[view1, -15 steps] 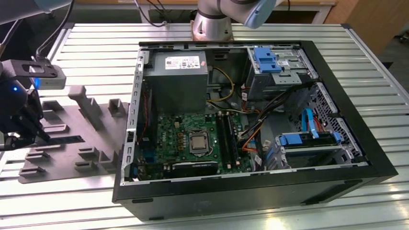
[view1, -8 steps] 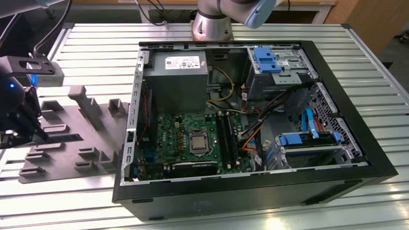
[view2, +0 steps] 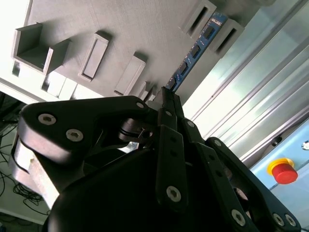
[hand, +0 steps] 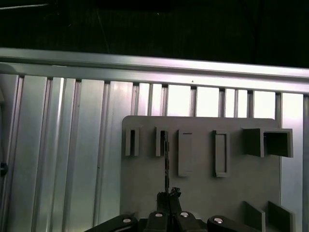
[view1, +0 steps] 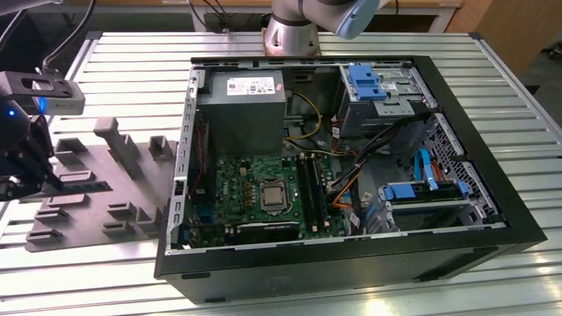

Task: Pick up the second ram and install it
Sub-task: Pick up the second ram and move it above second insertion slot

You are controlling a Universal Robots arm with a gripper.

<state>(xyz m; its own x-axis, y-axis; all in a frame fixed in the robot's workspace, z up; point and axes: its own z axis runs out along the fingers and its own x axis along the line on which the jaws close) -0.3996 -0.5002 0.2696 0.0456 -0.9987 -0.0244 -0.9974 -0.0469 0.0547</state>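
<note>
The grip is already made. The black two-fingered gripper (view2: 167, 96) is held above the light grey plastic tray with raised blocks (view2: 120, 29), its tips drawn close together at the near end of the second ram (view2: 195, 50) — a long, narrow memory stick with a row of dark rectangular chips on its face. The stick is held in the air above the tray, its far end free. In the first wrist view it shows edge-on as a thin dark line running out from the gripper.

The tips appear clenched on the stick's end, though the contact itself is hidden behind the linkage. In the exterior view the tray lies on the ribbed aluminium table (view1: 131, 59), to the exterior view's left of the open black computer case (view1: 351, 273) and well apart from the long black memory slots (view1: 309, 187) inside it.

The pick-up looks done, the install not — the stick is already lifted clear of the blocks, held in the grip.
</note>
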